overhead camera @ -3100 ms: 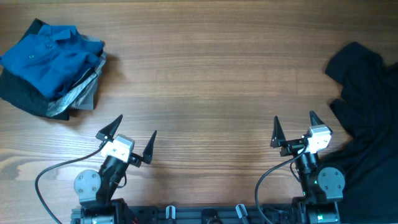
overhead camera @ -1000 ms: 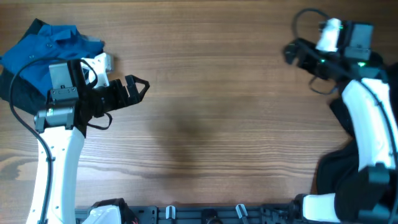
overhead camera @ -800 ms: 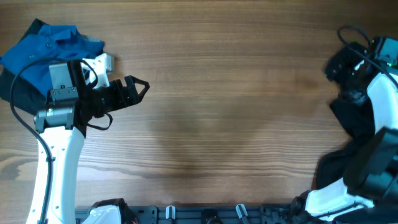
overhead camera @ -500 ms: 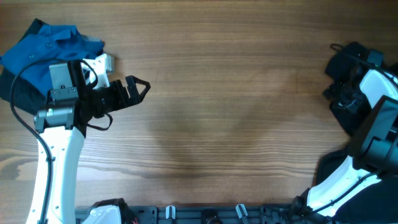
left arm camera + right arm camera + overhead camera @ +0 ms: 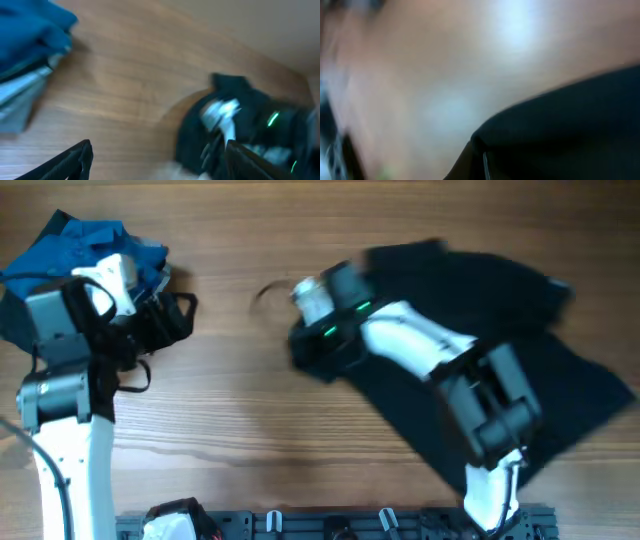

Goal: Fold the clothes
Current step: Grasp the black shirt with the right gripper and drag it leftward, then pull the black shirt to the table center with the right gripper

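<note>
Seemingly, the right gripper (image 5: 303, 355) is pinching only the garment (image 5: 560, 380) edge, so cloth spread behind it is risking slipping or bunching; the left gripper (image 5: 185, 320) is hanging wide apart.

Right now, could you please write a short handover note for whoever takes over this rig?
Left gripper: open, empty, beside the pile of clothes at the far left, blue shirt on top.
Right gripper: mid-table, looks shut on an edge of the black garment; the views are blurred.
Done: the garment lies rumpled across the centre and right of the table.
Left: flatten it, fold it, then probably add it to the pile.
</note>
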Robot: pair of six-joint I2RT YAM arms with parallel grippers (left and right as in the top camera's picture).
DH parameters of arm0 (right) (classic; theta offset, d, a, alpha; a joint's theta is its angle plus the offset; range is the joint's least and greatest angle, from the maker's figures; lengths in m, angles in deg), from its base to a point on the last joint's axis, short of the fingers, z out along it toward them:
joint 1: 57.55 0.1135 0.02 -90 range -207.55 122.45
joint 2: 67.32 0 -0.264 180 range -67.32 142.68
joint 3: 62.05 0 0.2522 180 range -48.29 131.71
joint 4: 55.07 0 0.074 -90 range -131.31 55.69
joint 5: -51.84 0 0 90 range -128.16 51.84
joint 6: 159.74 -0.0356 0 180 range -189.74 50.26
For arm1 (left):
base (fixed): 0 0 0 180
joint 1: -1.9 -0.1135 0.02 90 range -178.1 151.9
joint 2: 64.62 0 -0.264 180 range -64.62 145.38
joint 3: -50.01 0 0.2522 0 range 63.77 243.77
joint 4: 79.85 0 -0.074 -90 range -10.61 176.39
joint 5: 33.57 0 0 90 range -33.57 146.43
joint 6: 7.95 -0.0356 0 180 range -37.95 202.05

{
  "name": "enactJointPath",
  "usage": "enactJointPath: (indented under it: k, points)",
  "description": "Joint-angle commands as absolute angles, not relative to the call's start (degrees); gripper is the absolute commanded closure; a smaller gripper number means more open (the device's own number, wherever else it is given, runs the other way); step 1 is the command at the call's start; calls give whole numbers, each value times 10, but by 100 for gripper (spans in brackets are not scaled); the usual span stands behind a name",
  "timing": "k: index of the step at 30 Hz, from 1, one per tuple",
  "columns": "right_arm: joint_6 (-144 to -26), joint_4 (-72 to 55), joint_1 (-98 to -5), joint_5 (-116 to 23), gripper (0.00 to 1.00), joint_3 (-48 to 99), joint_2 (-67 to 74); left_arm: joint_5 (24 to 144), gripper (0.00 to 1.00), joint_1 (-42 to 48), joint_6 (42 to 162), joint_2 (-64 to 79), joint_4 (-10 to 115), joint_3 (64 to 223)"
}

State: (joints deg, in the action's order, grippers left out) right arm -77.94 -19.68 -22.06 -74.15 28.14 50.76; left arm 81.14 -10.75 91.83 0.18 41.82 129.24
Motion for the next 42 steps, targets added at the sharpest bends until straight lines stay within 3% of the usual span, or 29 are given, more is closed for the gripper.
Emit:
enactJointPath:
  k: [1, 4, 8, 12, 16, 18, 21, 23, 25, 27, 28, 30, 33, 37, 39, 42]
  points:
    - [-639, -150, -102, -703, 44, 293, 498, 795, 13, -123, 915, -33, 417, 1306]
    - [-679, -111, -118, -554, 39, 295, 420, 795, 12, -119, 915, -37, 417, 1306]
    - [-799, -30, -267, -430, 36, 295, 291, 795, 12, -67, 913, -20, 411, 1306]
    - [-945, 76, -557, -407, 37, 290, 259, 788, 28, 40, 896, 35, 392, 1305]
    - [-967, 136, -802, -448, 34, 279, 333, 788, 28, 112, 896, 112, 393, 1305]
    - [-961, 130, -870, -448, 27, 279, 385, 788, 28, 125, 896, 144, 392, 1305]
    - [-898, 60, -905, -448, 23, 279, 439, 788, 28, 126, 896, 158, 397, 1305]
    - [-889, 39, -910, -432, 28, 279, 458, 788, 27, 126, 896, 158, 408, 1305]
    - [-892, 28, -910, -409, 48, 279, 479, 788, 26, 126, 896, 158, 421, 1305]
    - [-893, 22, -910, -407, 84, 279, 508, 788, 27, 126, 896, 158, 423, 1305]
    - [-895, 21, -910, -406, 90, 279, 520, 784, 27, 126, 896, 158, 423, 1305]
    - [-907, 14, -915, -337, 94, 279, 550, 771, 27, 126, 896, 158, 422, 1305]
    - [-936, -20, -954, -266, 96, 298, 556, 769, 25, 126, 896, 158, 422, 1305]
    - [-931, -20, -984, -445, 94, 430, 547, 769, 21, 126, 896, 158, 422, 1305]
    - [-883, -14, -959, -611, 76, 493, 527, 768, 19, 126, 896, 158, 422, 1305]
    - [-840, -4, -875, -761, 70, 500, 502, 758, 18, 126, 896, 158, 422, 1305]
